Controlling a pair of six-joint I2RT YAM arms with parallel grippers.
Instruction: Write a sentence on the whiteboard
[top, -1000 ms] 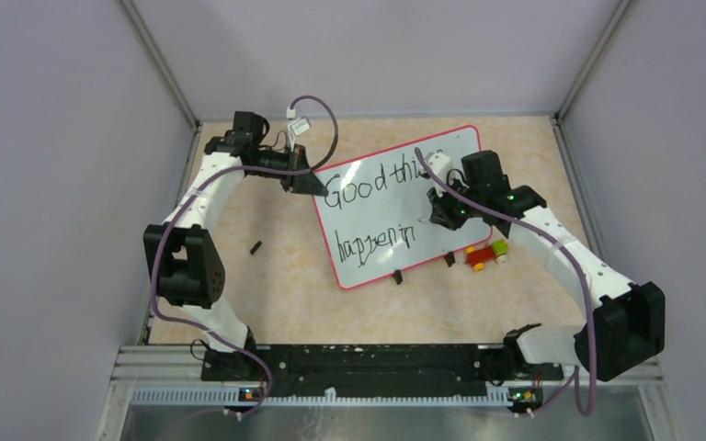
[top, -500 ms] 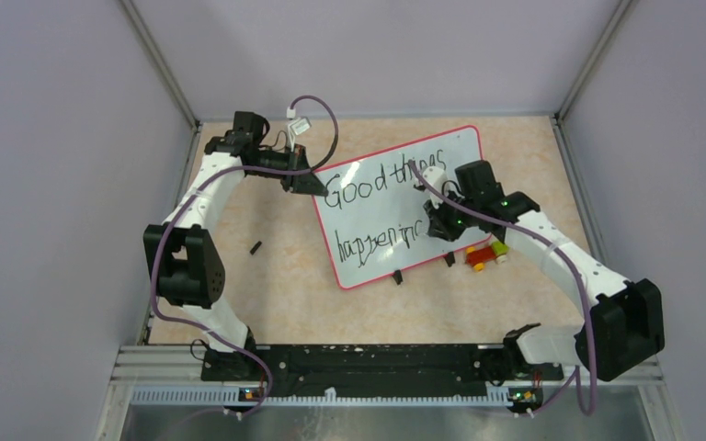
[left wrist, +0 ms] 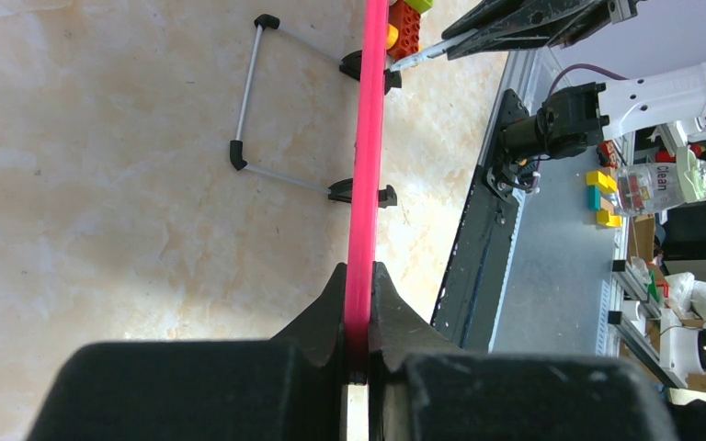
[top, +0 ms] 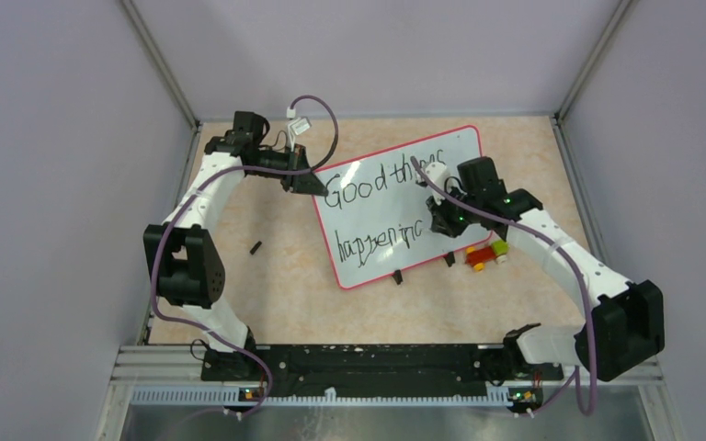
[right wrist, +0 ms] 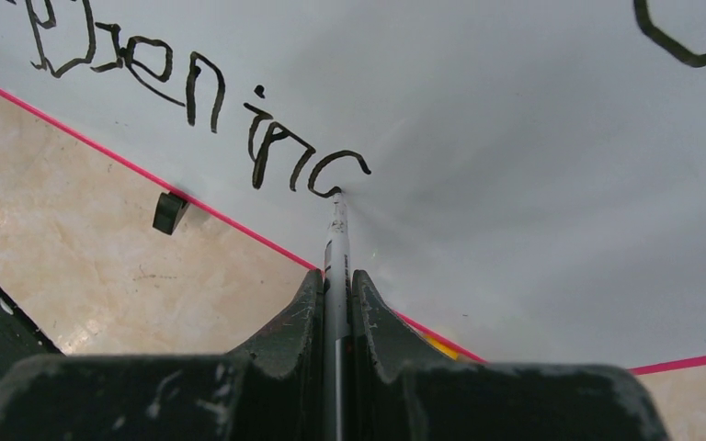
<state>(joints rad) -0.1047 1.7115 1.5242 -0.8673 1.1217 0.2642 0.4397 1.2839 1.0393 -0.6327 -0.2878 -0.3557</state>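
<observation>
Since 1 second ago, the right gripper (right wrist: pixel 335 276) has slid along the black handwritten sentence (top: pixel 377 241), adding 1 curved stroke. Pinching a slim grey marker (right wrist: pixel 337 234), it has the glossy red-framed whiteboard (right wrist: pixel 533 138) straight ahead, tip touching; the left gripper (left wrist: pixel 357 280) clamps its edge.

Coloured blocks (top: pixel 485 254) and a black piece (top: pixel 256 247) lie on the table (top: pixel 276 299)

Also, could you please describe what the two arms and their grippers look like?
The left arm and right arm have white links between bulky black joint housings, each trailed by a purple cable. The left gripper and right gripper have matte black, wedge-shaped fingers. Small green lights glow near the right wrist.
</observation>
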